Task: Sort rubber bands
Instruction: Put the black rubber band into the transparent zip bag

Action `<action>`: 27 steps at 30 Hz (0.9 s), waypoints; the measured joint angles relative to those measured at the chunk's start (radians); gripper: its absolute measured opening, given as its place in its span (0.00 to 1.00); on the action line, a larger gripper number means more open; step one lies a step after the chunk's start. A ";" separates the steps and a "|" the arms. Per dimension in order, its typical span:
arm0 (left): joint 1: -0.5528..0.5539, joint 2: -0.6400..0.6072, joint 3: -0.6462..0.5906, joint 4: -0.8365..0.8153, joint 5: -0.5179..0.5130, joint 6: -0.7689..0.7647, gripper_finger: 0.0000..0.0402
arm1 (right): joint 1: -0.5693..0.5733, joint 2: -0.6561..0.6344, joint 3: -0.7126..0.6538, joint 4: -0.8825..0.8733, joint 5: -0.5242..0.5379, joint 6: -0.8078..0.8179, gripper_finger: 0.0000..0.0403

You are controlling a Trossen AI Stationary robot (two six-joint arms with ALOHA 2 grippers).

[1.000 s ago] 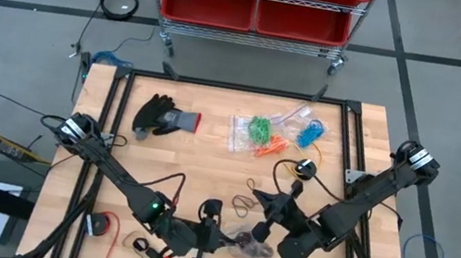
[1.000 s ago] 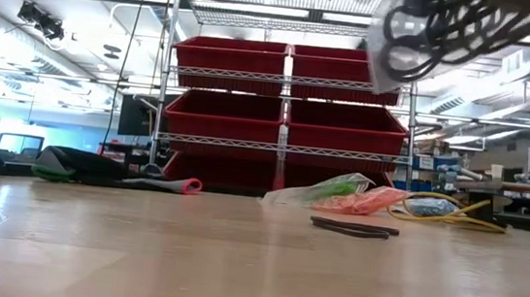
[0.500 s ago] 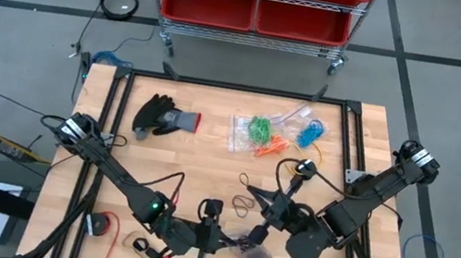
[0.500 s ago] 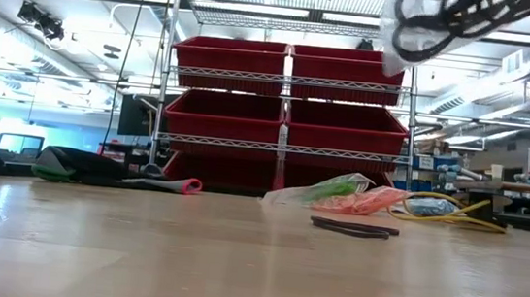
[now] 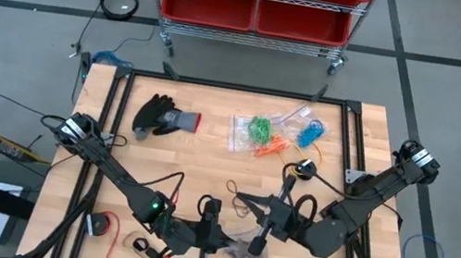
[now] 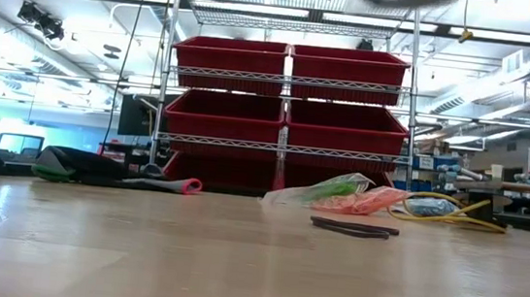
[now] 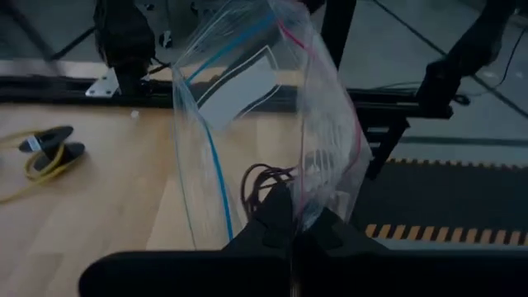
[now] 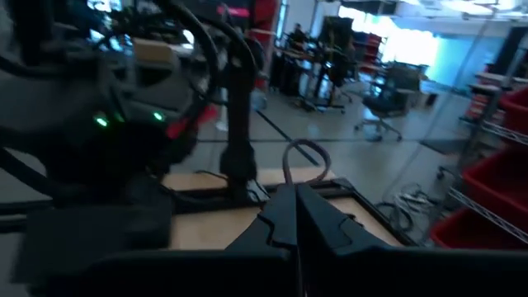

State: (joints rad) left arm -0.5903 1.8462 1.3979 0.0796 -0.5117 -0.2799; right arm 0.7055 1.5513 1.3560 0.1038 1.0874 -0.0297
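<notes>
From above, you see the left gripper [image 5: 210,238] and the right gripper [image 5: 257,239] close together near the front edge of the table [image 5: 207,158]. A clear bag [image 5: 246,252] hangs between them. Just past the right gripper, a few dark rubber bands [image 5: 242,204] lie on the wood. Far beyond both grippers sit little bags with green rubber bands [image 5: 259,130], orange ones and blue ones.

From table height, the dark bands [image 6: 350,227] lie flat and thin, well under the grippers.

In the left wrist view, the fingers [image 7: 276,216] are shut tight on the bottom edge of the clear bag [image 7: 256,107]. Dark bands [image 7: 262,181] sit inside it, right by the fingertips.

In the right wrist view, the fingers [image 8: 285,214] are shut on one dark band [image 8: 304,161], which loops out past the tips.

The bands look very light, soft and stretchy. They can slip or snap away, so pinch one thin side of the loop. The bag is floppy; hold its edge.
</notes>
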 joint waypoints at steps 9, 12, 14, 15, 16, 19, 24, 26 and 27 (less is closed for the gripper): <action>0.000 0.000 0.000 -0.180 0.000 0.007 0.01 | 0.014 0.000 0.000 0.082 -0.099 -0.027 0.00; 0.003 0.000 0.000 -0.262 0.000 0.045 0.01 | 0.019 0.000 0.000 0.082 -0.146 0.003 0.00; 0.007 0.000 0.000 -0.305 0.000 0.074 0.01 | 0.019 0.001 0.000 0.078 -0.165 0.031 0.00; 0.009 0.000 0.000 -0.322 0.000 0.089 0.01 | 0.019 0.006 0.000 0.078 -0.171 0.046 0.00; 0.011 0.000 0.000 -0.334 0.000 0.093 0.01 | 0.019 0.013 0.000 0.077 -0.171 0.057 0.00; 0.014 0.000 0.000 -0.338 0.000 0.095 0.01 | 0.019 0.028 -0.001 0.033 -0.180 0.113 0.00; 0.014 0.000 0.000 -0.337 0.000 0.098 0.01 | 0.014 0.075 -0.001 -0.004 -0.185 0.190 0.00; 0.014 0.000 0.000 -0.337 0.000 0.114 0.01 | 0.013 0.097 -0.001 -0.004 -0.184 0.210 0.00; 0.014 0.000 0.000 -0.338 0.000 0.115 0.01 | 0.013 0.105 -0.001 -0.005 -0.184 0.216 0.00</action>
State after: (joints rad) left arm -0.5758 1.8458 1.3979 -0.2581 -0.5119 -0.1648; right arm 0.7189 1.6562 1.3551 0.0987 0.9038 0.1864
